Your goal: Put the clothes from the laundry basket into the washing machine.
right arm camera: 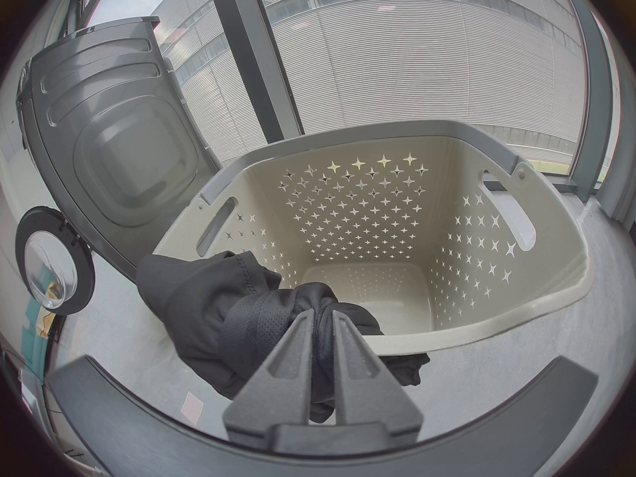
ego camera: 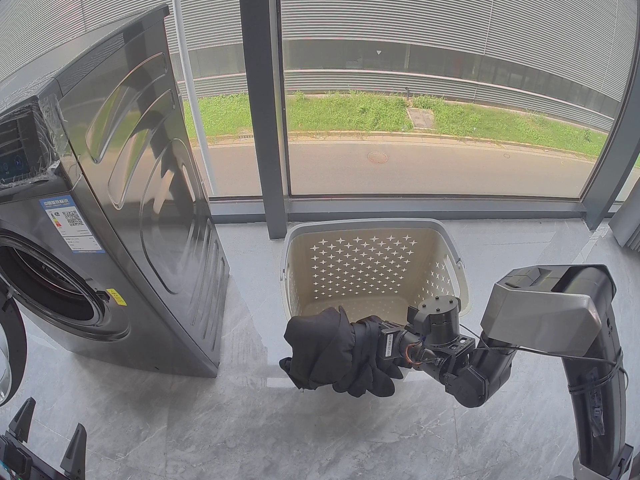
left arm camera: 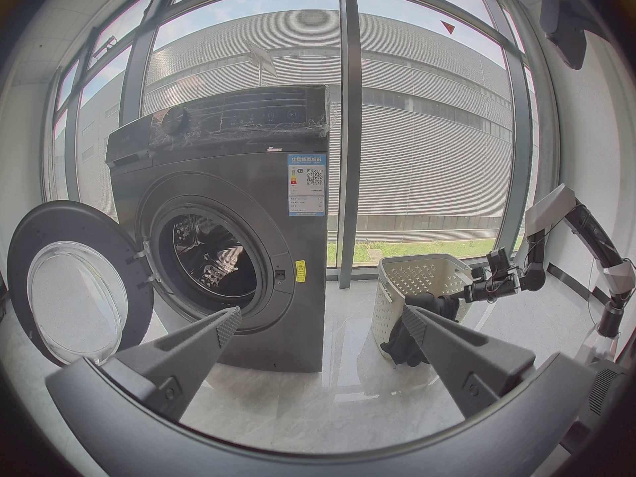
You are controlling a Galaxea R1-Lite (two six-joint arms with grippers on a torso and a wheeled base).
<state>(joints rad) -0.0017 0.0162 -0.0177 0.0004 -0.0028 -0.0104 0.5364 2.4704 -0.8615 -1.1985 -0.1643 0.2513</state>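
Right claw [right arm camera: 322, 316] clamped on crumpled black cloth [ego camera: 327, 355], possibly mesh; star-perforated cream plastic basket [ego camera: 373, 225] at 12 o'clock. Left claw [left arm camera: 321, 313] apart. Grey washer [ego camera: 133, 201] at 9 o'clock, cut off.

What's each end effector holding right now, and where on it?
The right end effector pinches the black garment at a bunched fold; the left end effector is open, empty.

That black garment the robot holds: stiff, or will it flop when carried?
Likely floppy: the black garment bunches and droops around the right gripper. Probably light, though the basket rim holds up part of the bundle. It might drag on the laundry basket rim.
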